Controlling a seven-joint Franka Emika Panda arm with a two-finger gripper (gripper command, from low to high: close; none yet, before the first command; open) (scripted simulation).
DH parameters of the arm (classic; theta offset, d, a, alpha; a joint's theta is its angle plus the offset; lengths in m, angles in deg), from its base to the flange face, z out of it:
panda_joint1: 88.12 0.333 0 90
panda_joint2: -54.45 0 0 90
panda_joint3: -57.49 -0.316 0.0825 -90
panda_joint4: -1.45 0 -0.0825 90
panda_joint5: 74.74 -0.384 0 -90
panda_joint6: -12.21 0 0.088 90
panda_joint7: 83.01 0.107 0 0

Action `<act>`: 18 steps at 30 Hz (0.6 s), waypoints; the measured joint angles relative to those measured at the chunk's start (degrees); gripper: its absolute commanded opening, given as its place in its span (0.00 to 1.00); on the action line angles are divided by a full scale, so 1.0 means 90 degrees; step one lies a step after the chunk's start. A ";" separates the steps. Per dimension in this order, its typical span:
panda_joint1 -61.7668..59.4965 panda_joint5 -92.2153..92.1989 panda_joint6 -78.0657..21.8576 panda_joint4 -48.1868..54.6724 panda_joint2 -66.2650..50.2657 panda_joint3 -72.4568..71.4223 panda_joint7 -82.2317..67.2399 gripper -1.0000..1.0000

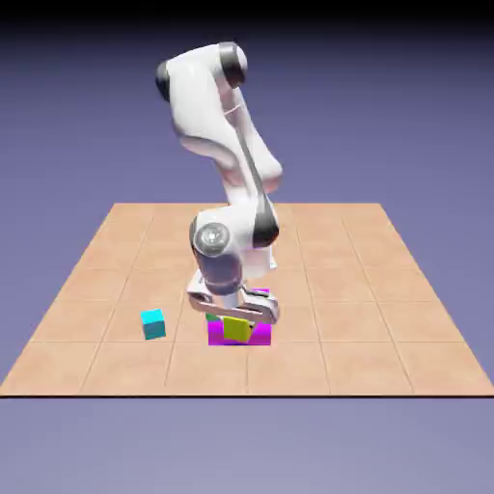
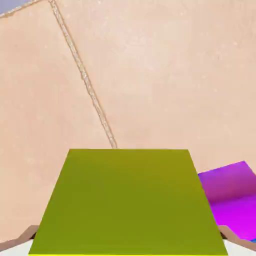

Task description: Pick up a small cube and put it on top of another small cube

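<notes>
Landmark: the magenta block (image 1: 253, 335), on the tiled table (image 1: 386, 318) near its front edge.
Cyan cube (image 1: 152, 324): it sits on the table to the exterior view's left of the magenta block, well apart from it, flat on a tile, one side face turned roughly toward the camera.
Yellow cube (image 1: 236, 329): it is clamped in my gripper (image 1: 236, 323), in front of the magenta block in the exterior view; whether it clears the table I cannot tell.
Yellow cube's heading: as a cube it has no long axis; in the hand view it (image 2: 127, 200) fills the lower middle with its near and far edges level, square to my fingers.
My gripper: closed on the yellow cube, my fingertips (image 2: 27, 234) just peeking out at its two lower corners.
Right of it: in the hand view a slice of the magenta block (image 2: 231, 195) shows just beside the yellow cube.
</notes>
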 measured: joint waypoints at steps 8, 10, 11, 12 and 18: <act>-0.1547 0.0595 -0.0887 0.0171 0.0489 0.0262 -0.2212 0.00; -0.1716 0.0961 -0.1054 0.0115 0.0685 0.0198 -0.2580 0.00; -0.1716 0.0962 -0.1054 0.0115 0.0686 0.0197 -0.2581 0.00; -0.1491 0.0909 -0.1004 0.0097 0.0679 0.0427 -0.2622 0.00; -0.0135 0.0594 -0.0704 -0.0013 0.0643 0.1811 -0.2869 0.00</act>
